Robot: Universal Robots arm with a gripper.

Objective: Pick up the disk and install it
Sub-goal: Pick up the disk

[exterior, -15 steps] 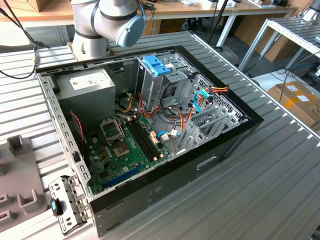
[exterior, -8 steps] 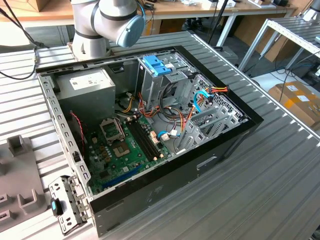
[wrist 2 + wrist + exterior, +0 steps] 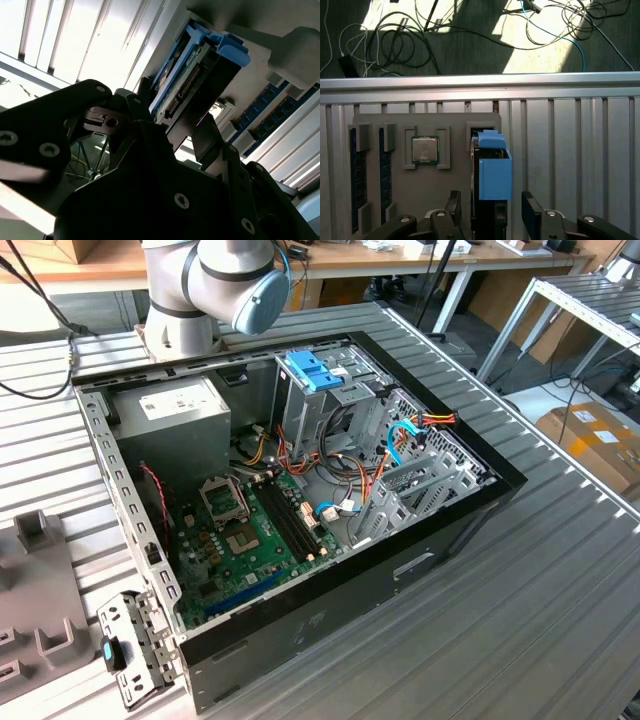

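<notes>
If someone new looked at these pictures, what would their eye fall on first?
In the exterior view, the open computer case on the ribbed metal table stands out, its green motherboard laid bare and a blue latch on the drive cage. In the first wrist view, the disk in its bright blue carrier stands on end in a grey tray, with the open gripper flanking it, a gap on each side.

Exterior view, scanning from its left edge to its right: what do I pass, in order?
Grey fixture tray → grey power-supply box → blue latch → grey metal bracket → cardboard box.
</notes>
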